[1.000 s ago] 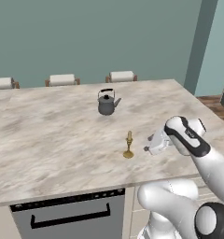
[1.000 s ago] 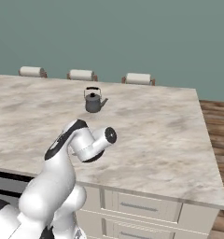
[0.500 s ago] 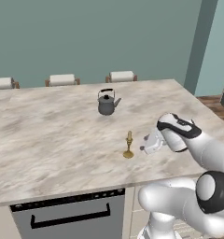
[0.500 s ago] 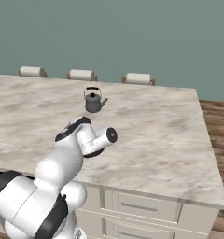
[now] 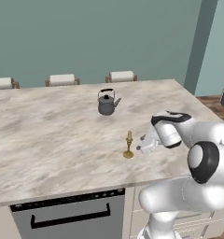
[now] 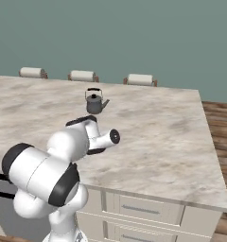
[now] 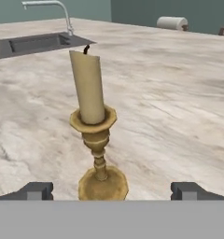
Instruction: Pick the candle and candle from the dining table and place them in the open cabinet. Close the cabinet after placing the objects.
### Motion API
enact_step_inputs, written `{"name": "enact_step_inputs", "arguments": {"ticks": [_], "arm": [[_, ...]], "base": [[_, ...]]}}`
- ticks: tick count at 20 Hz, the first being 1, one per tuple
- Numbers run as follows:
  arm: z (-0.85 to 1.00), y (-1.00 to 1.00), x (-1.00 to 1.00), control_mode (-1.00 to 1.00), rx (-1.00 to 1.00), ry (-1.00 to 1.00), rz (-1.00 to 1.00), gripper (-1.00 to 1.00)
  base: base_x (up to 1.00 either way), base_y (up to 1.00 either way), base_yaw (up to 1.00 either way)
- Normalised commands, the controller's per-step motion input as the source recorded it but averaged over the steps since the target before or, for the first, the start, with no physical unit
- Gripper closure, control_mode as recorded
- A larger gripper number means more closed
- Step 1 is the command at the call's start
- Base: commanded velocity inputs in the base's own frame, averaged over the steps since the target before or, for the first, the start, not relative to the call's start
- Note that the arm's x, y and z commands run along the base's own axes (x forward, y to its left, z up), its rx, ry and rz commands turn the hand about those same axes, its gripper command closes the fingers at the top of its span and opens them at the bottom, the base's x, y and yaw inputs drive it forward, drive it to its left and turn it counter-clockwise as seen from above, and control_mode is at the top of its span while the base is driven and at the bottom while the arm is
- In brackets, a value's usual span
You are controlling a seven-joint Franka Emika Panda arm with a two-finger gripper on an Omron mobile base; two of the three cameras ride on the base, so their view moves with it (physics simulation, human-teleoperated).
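A pale-yellow candle (image 5: 129, 145) in a slim brass candlestick stands upright on the marble dining table (image 5: 48, 140), near its front edge. My gripper (image 5: 141, 145) sits low over the table just right of it, pointing at it. In the hand view the candle (image 7: 91, 93) rises close in front. My gripper (image 7: 114, 191) is open, with its dark fingertips (image 7: 37, 190) wide apart on either side of the candlestick's foot and not touching it. The cabinet is out of view.
A dark grey kettle (image 5: 106, 102) stands further back on the table. Stools (image 5: 62, 79) line the far edge. A sink (image 7: 37, 43) with a faucet lies beyond the candle in the hand view. A dark appliance front (image 5: 67, 217) sits below the table's near edge.
The gripper has slid left along the table toward the candle and now sits close beside it. The jaws stayed open. Candle and kettle have not moved.
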Motion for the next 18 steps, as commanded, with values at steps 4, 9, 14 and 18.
{"name": "enact_step_inputs", "arguments": {"ticks": [4,9,14,18], "arm": [[-0.23,0.00,0.19,-1.00,0.00,0.00,0.02,-1.00],[-0.17,0.07,-0.19,-1.00,0.00,-0.05,0.02,-1.00],[-0.01,0.25,-0.04,-1.00,0.00,-0.01,0.01,-1.00],[0.08,0.20,0.00,-1.00,0.02,-0.01,0.00,-1.00]], "base": [[0.00,0.00,0.00],[0.00,0.00,0.00],[0.00,0.00,0.00],[0.00,0.00,0.00]]}}
